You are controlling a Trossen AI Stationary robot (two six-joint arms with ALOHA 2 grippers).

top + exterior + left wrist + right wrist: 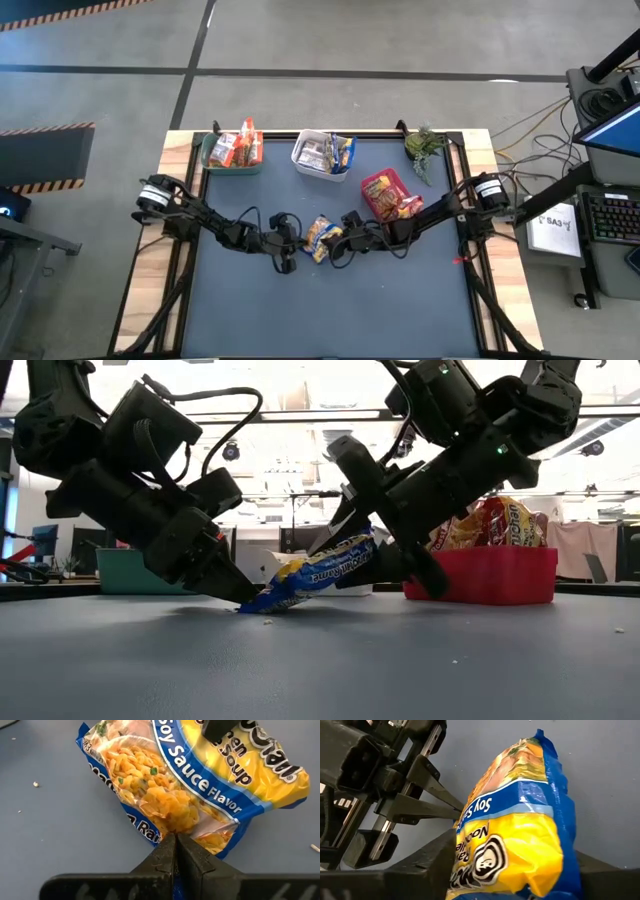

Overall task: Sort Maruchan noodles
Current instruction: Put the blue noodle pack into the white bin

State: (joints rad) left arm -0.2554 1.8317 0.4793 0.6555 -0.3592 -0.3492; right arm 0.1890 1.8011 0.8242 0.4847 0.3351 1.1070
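Closest in the right wrist view, the Soy Sauce packet [520,835] bulges up between that arm's two dark fingers, which flank it on either side; the right gripper [395,565] stands spread around its upper end, and whether the pads already press the wrapper cannot be told. From the other end, the left gripper [175,855] is pressed together on the packet's lower edge, pinching the thin seam of the film. Between the two, the packet hangs tilted, its low corner touching the dark bench [400,310] near the middle, in front of the white bin.

It looks light, with a stiff, brittle block inside a slick, crinkly wrapper. A hard squeeze would likely crack the noodles, and a hold on loose film alone may slip. The safer hold is probably across the flat faces of the block, or firmly on a sealed end.

Its wrapper is yellow with blue borders, a white-lettered blue band and a picture of orange noodles.
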